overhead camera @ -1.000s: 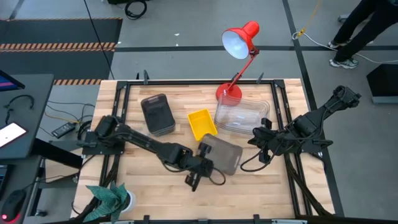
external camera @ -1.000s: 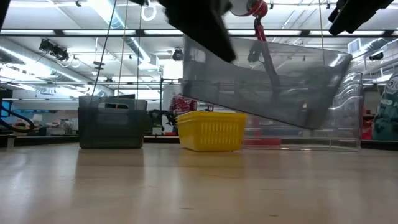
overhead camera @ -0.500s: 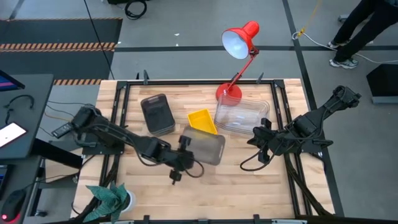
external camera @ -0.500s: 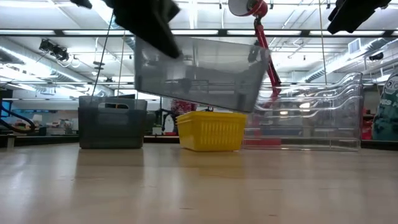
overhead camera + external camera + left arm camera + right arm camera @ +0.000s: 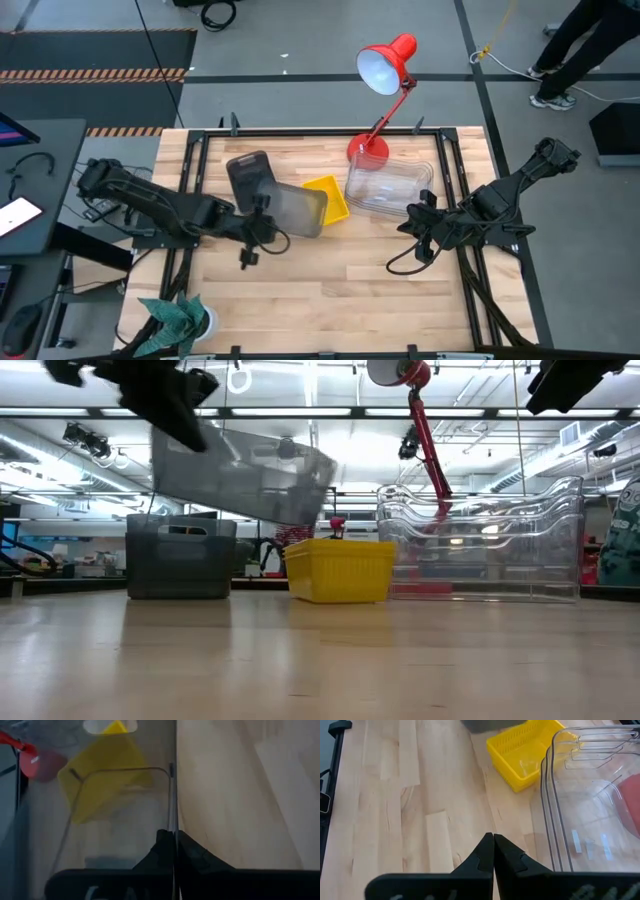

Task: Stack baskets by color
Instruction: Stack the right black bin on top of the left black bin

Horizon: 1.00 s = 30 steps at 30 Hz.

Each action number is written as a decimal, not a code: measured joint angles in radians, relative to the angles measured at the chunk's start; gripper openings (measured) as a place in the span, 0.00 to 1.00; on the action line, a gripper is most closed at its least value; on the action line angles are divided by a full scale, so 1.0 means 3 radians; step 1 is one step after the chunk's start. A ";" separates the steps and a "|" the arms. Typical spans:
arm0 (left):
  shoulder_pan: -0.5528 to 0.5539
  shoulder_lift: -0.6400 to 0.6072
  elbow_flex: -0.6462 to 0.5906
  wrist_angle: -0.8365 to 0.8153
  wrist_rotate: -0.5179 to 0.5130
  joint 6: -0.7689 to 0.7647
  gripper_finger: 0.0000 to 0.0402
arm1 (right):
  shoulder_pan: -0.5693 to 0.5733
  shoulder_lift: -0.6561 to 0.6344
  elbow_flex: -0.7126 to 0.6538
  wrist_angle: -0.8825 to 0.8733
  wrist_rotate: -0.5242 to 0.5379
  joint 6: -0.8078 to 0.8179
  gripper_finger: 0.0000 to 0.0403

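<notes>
A smoky grey basket (image 5: 297,209) hangs tilted in the air, with my left gripper (image 5: 262,224) shut on it. In the low view this basket (image 5: 245,480) is above and between the dark-grey basket stack (image 5: 180,557) and the yellow basket (image 5: 340,568). The grey stack (image 5: 250,180) rests on its base on the table at the far left. The yellow basket (image 5: 332,197) sits mid-table, and the nested clear baskets (image 5: 390,185) stand to its right. My right gripper (image 5: 493,836) is shut with nothing in it, at the table's right beside the clear baskets. My left gripper pinches one side wall (image 5: 173,795) of the smoky grey basket at its rim, one finger inside the basket and one outside. The fingers slant down from the table's left. The basket is lifted clear of the table and tilted, its free end lower.
A red desk lamp (image 5: 385,65) stands at the far edge, its base (image 5: 367,150) behind the clear baskets. A green plant (image 5: 175,318) sits at the near left corner. Bare wood (image 5: 340,290) lies along the table's near half. A person's legs show beyond the far right corner.
My left gripper has carried the smoky grey basket from the table's middle toward its left and far side, rising a little. The basket has stayed clear of the table, still tilted, and now hangs beside the dark-grey stack, over part of the yellow basket.
</notes>
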 joint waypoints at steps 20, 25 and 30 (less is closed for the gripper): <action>0.0043 -0.0608 -0.0006 -0.1133 -0.0580 0.1552 0.01 | 0.0000 0.0003 -0.0237 0.0118 0.0036 0.0103 0.01; 0.0169 -0.0671 0.0293 -0.1533 -0.0587 0.1455 0.01 | 0.0000 0.0004 -0.0263 0.0227 0.0025 0.0098 0.01; 0.0346 -0.0717 0.0617 -0.2094 -0.0556 0.1472 0.01 | -0.0001 0.0004 -0.0263 0.0402 0.0050 -0.0050 0.01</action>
